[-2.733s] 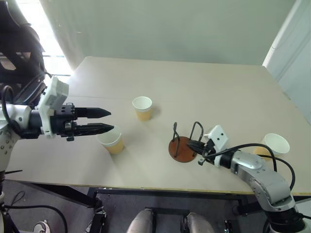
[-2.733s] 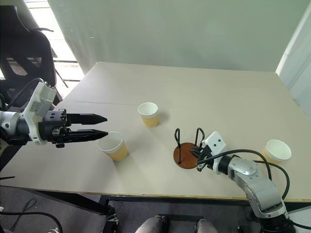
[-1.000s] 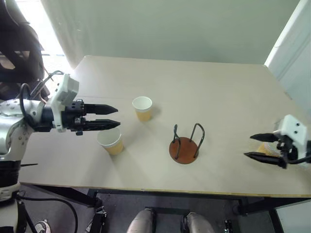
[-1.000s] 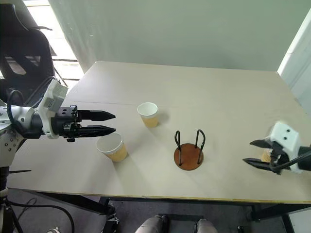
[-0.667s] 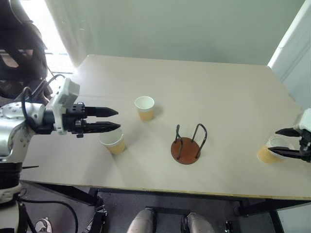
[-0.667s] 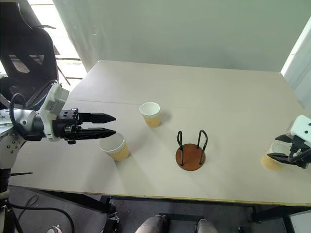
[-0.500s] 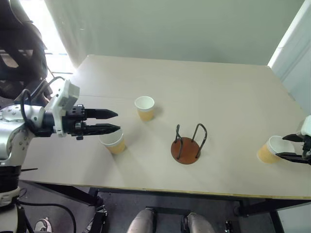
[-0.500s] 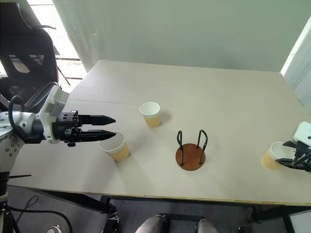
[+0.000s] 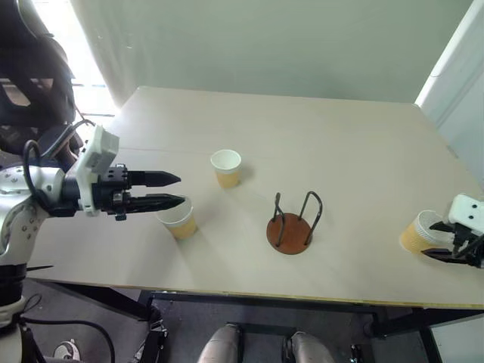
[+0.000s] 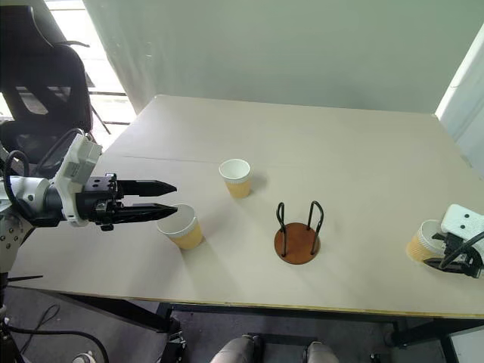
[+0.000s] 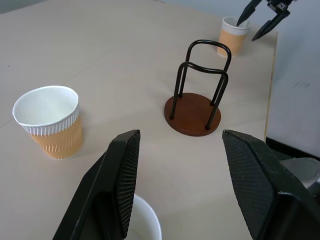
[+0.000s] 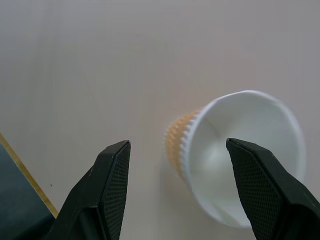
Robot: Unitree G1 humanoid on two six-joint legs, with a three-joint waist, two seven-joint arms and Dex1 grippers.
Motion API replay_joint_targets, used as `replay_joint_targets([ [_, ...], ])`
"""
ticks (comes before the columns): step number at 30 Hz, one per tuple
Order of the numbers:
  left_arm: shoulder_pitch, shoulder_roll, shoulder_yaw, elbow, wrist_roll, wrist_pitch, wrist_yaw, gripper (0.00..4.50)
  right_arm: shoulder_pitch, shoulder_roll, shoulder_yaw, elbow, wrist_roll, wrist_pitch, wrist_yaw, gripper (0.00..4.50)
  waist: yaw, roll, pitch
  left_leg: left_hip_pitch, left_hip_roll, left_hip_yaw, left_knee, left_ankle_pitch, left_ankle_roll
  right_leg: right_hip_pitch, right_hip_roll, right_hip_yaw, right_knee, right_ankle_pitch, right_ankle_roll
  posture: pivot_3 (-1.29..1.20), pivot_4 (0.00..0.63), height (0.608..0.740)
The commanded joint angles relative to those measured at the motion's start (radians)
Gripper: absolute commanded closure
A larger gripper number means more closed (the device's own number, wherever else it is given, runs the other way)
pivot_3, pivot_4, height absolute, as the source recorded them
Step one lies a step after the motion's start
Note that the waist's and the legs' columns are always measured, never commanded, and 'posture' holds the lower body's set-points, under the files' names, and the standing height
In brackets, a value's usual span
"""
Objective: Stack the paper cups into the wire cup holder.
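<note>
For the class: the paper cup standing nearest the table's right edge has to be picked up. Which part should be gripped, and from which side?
Probably the ribbed wall just below the rim of the right-hand cup, coming from above: it stands upright, mouth open, and the open right gripper already straddles it.

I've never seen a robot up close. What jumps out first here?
Mid-table stands an empty wire cup holder. Three paper cups sit apart: one behind it, one under the open left end effector at the near left, one at the right edge beside the open right end effector.
</note>
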Motion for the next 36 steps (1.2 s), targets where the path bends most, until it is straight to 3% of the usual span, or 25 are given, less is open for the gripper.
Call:
replay_joint_targets([
  [1, -0.008, 0.019, 0.036, -0.029, -0.013, 0.005, 0.007, 1.69, -0.023, 0.001, 0.02, 0.032, -0.031, -0.027, -0.024, 1.38, 0.0, 0.0, 0.0, 0.0, 0.0, 0.0, 0.0, 0.0, 0.0, 0.0, 0.0, 0.0, 0.0, 0.0, 0.0, 0.0, 0.15, 0.74],
  [11, -0.019, 0.026, 0.03, -0.027, -0.013, 0.005, 0.011, 1.69, -0.07, 0.032, 0.091, 0.087, -0.071, -0.055, -0.059, 1.38, -0.001, 0.0, 0.0, 0.0, 0.0, 0.0, 0.001, 0.0, 0.0, 0.0, 0.0, 0.0, 0.0, 0.001, 0.0, 0.0, 0.15, 0.74],
  [14, -0.019, 0.027, 0.03, -0.03, -0.013, 0.007, 0.013, 1.69, -0.087, 0.04, 0.106, 0.099, -0.085, -0.062, -0.071, 1.95, -0.001, 0.0, 0.0, 0.0, 0.0, 0.0, 0.001, 0.0, 0.0, 0.0, 0.0, 0.0, 0.0, 0.001, -0.001, 0.0, 0.15, 0.74],
  [21, -0.008, 0.036, 0.036, -0.032, -0.014, 0.008, 0.01, 1.69, -0.124, 0.04, 0.124, 0.131, -0.099, -0.074, -0.082, 4.42, -0.001, 0.0, 0.0, 0.0, 0.0, 0.0, 0.001, 0.0, 0.0, 0.0, 0.0, 0.0, 0.0, 0.001, -0.001, 0.0, 0.15, 0.74],
  [25, -0.018, 0.057, 0.034, 0.001, 0.0, -0.004, -0.006, 1.69, -0.138, 0.027, 0.09, 0.092, -0.059, -0.055, -0.045, 4.46, -0.001, 0.0, 0.0, 0.0, 0.0, 0.0, 0.001, 0.0, 0.0, 0.0, 0.0, 0.0, 0.0, 0.001, -0.001, 0.0, 0.15, 0.74],
  [31, -0.019, 0.072, 0.036, 0.022, 0.003, -0.011, -0.02, 1.69, -0.245, -0.017, -0.027, -0.1, 0.131, 0.04, 0.07, 4.46, -0.007, 0.003, 0.001, -0.001, 0.0, 0.0, 0.001, 0.0, 0.0, -0.001, 0.0, 0.0, 0.0, 0.001, -0.002, 0.0, 0.15, 0.74],
  [36, -0.013, 0.055, 0.027, 0.015, 0.003, -0.018, -0.012, 1.69, -0.541, 0.03, -0.001, -0.279, 0.428, 0.172, 0.086, 4.46, -0.012, 0.003, 0.001, -0.001, 0.0, 0.0, 0.001, 0.0, 0.0, -0.001, 0.0, 0.0, 0.0, -0.001, -0.003, 0.0, 0.15, 0.74],
])
